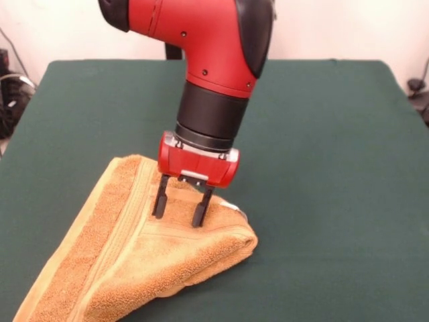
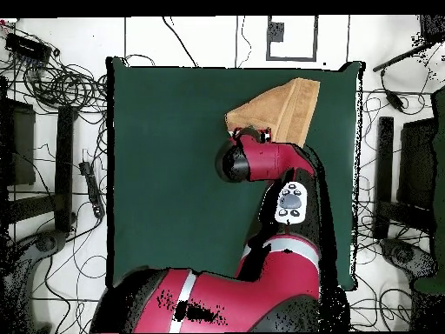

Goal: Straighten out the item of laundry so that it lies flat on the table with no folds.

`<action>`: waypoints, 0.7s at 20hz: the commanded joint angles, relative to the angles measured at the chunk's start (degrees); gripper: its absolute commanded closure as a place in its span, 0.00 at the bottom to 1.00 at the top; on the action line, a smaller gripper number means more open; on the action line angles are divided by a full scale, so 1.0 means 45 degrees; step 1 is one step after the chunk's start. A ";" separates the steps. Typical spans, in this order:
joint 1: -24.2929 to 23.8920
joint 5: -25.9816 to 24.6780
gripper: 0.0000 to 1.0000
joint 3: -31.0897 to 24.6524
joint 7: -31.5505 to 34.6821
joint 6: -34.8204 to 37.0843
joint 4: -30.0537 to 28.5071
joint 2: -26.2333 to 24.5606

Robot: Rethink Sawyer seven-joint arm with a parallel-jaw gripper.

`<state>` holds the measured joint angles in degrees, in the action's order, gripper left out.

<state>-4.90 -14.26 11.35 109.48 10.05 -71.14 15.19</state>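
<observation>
The golden-orange towel [image 1: 120,268] lies folded over on itself in a rough triangle on the dark green table [image 1: 322,134], at the front left in the front view. A doubled, thick fold runs along its right side, and a small white tag [image 1: 234,206] shows at the right corner. My gripper [image 1: 179,213] points down at a slant over the upper part of the towel. It is open, with both black fingertips [image 1: 159,208] down on the cloth near a paler band. In the overhead view the towel [image 2: 282,109] lies by the table's top right edge, and my arm [image 2: 261,161] hides the gripper.
The towel runs off the bottom left of the front view, close to the table's edge there. Bare green cloth [image 2: 165,156] spreads wide to the other side. Cables [image 2: 61,87] and stands ring the table on the floor.
</observation>
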 commanded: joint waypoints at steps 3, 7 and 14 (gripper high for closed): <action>0.0248 0.0596 0.00 -0.1745 0.1411 0.1255 -0.1421 -0.0200; -0.0042 0.0774 0.00 -0.2049 0.1417 0.1368 -0.1666 -0.0115; 0.0632 0.1511 0.00 -0.0894 0.2776 0.1699 -0.2389 0.0053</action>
<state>-4.84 -12.36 10.83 109.48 10.31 -73.09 16.19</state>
